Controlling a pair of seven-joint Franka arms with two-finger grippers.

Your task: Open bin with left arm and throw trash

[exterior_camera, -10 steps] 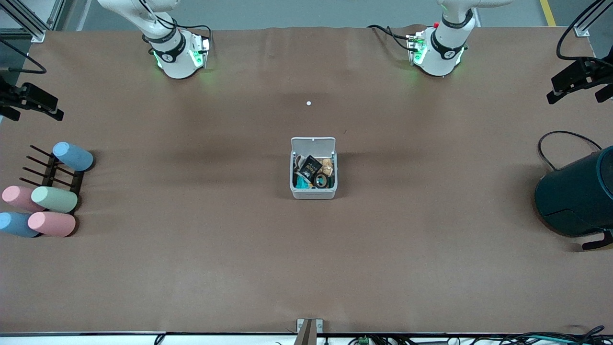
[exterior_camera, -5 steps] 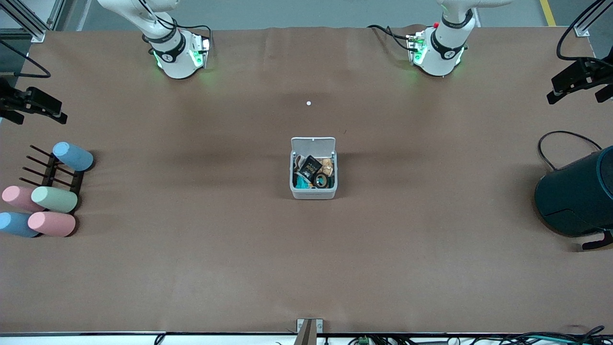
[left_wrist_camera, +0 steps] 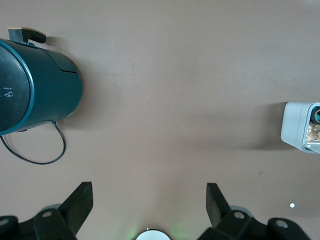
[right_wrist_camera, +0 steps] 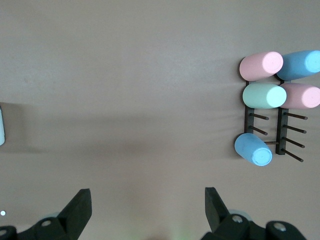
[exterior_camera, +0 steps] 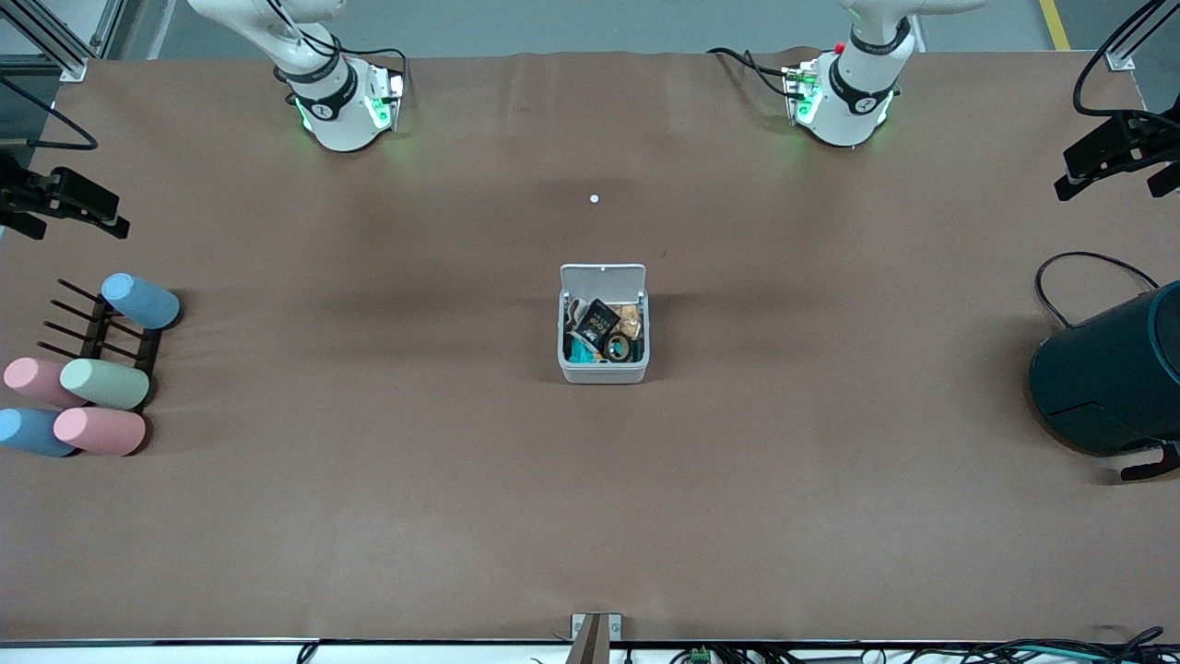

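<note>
Nothing on the table has shifted: the small white box sits mid-table, lid up, odds and ends inside. Left gripper point(left_wrist_camera: 149, 204) and right gripper point(right_wrist_camera: 147, 206) hang wide open, empty, above bare cloth.

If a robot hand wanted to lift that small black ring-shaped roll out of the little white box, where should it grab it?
Probably from straight above. The small black ring-shaped tape roll lies roughly flat in the open white square box, hole upward, near the wall nearest the front camera. One jaw could go into the hole, the other outside the rim. The box's walls and the black printed packet beside it block a sideways approach.
</note>
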